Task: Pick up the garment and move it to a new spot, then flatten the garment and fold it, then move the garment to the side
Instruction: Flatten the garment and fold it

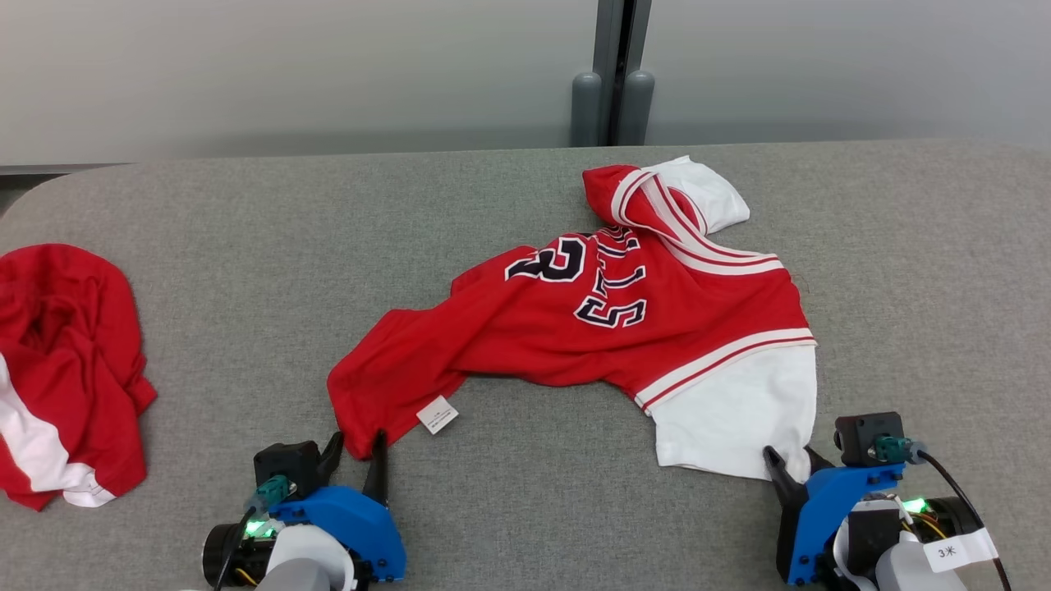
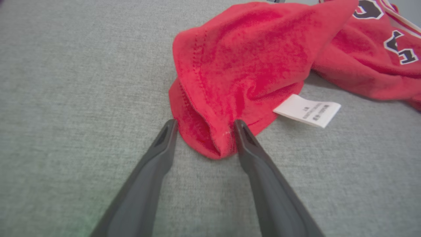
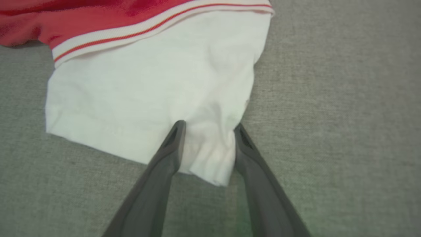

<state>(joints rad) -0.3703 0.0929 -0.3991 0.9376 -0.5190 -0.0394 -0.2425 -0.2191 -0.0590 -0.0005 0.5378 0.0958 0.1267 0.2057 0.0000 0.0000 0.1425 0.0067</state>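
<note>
Red jersey (image 1: 657, 328) centre frame: your left gripper (image 2: 204, 122) and right gripper (image 3: 209, 123) straddle its corners, jaws apart (cloth between them).

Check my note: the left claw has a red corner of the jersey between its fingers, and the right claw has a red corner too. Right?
No. The right claw straddles a white corner of the jersey, as the right wrist view shows. The left claw does have a red corner.

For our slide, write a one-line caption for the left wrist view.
Open left claw straddles a red corner of the jersey on the grey table, a white label lying alongside.
</note>
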